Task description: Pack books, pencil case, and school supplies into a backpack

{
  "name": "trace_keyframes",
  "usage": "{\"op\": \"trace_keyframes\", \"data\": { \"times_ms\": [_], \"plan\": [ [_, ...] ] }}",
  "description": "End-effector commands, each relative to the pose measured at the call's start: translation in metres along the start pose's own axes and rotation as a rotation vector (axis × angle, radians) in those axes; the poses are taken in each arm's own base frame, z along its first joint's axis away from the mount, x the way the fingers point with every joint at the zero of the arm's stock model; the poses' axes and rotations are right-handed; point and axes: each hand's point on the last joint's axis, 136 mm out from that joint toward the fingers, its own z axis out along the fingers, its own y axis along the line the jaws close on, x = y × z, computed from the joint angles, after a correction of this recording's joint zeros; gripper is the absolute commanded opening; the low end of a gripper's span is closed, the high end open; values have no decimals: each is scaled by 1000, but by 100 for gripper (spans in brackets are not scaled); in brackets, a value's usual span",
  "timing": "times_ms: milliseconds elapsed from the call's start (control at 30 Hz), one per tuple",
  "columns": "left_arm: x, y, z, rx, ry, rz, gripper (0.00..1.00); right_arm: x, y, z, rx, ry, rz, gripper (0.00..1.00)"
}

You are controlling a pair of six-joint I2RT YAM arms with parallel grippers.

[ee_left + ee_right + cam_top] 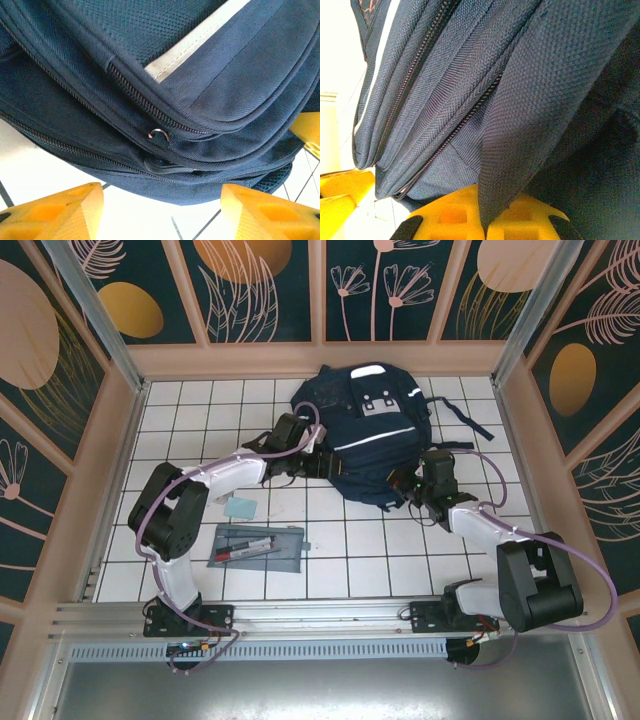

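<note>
On the tiled surface (340,565) the navy backpack (370,430) lies far-centre. The right tool (485,220) pinches a fold of its fabric, and the left tool (162,210) stands part-open and empty at its zippers (145,102). The grey pencil case (257,546) and blue-green square (240,507) lie near-left, apart from it.

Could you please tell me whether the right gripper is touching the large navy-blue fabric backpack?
Touching. The right wrist view shows a fold of the navy-blue fabric backpack pinched in the shut right gripper.

Navy backpack (375,435) with white stripes lies far centre; grey pencil case (257,547) near left, pale blue-green square (241,507) just beyond it.
</note>
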Motion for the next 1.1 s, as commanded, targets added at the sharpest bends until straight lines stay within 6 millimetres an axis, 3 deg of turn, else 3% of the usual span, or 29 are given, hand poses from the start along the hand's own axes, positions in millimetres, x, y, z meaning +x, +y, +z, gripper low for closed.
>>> {"op": "trace_keyframes", "data": {
  "times_ms": [0,300,733,867,1067],
  "plan": [
    [-10,-11,6,94,-53,-73,62,-14,18,-4,-53,-41,-46,0],
    [-19,-21,25,210,-91,-161,51,-14,20,-5,-57,-43,-43,0],
    [-6,-11,40,137,-64,-114,57,-15,23,-3,-75,-43,-40,0],
    [-7,-22,44,196,-62,-115,56,-13,23,-1,-78,-36,-38,0],
    [-7,-48,50,308,-35,-108,46,-11,21,1,-73,-31,-32,0]
  ]
}}
